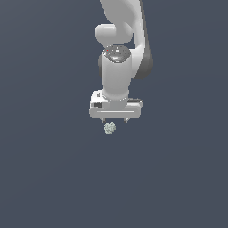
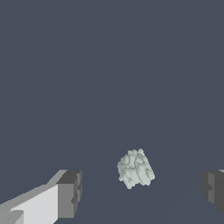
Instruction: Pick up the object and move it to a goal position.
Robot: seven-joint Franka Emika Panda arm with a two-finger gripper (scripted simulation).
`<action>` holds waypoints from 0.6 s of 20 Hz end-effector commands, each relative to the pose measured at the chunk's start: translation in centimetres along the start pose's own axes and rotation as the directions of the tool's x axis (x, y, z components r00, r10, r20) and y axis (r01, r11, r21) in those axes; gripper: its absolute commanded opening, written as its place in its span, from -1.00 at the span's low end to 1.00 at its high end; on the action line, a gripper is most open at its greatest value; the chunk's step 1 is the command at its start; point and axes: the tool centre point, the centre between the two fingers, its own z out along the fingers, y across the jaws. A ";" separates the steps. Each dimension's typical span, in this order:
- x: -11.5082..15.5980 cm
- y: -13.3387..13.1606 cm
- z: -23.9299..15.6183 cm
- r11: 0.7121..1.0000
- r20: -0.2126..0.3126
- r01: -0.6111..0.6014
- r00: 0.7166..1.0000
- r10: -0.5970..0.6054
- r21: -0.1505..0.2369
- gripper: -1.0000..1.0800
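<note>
Arm: a big white robot arm (image 1: 116, 67) comes down from the top middle of the exterior view. It points straight down.

Gripper: the white gripper (image 1: 115, 121) sits a little above the middle of the exterior view. In the wrist view the gripper (image 2: 142, 190) shows at the bottom of the frame.

Fingers: two gray fingertips (image 2: 70, 192) stand far apart, one at the lower left of the wrist view and one at the lower right edge. The jaws are wide apart and hold nothing.

Object: the object (image 1: 110, 128) is a tiny pale green-white bumpy lump. In the exterior view it is just under the gripper, a bit toward the exterior view's left. In the wrist view the object (image 2: 135, 168) lies between the two fingertips, and no finger touches it.

Ground: the floor (image 1: 49, 178) is plain dark blue-gray all around.
</note>
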 end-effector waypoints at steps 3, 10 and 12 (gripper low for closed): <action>0.0 0.3 -0.1 1.000 0.001 -0.005 1.000 0.005 -0.002 0.92; -0.3 3.0 -0.6 0.998 0.011 -0.057 0.998 0.058 -0.022 0.92; -0.3 2.9 -0.6 0.998 0.011 -0.056 0.998 0.056 -0.022 0.92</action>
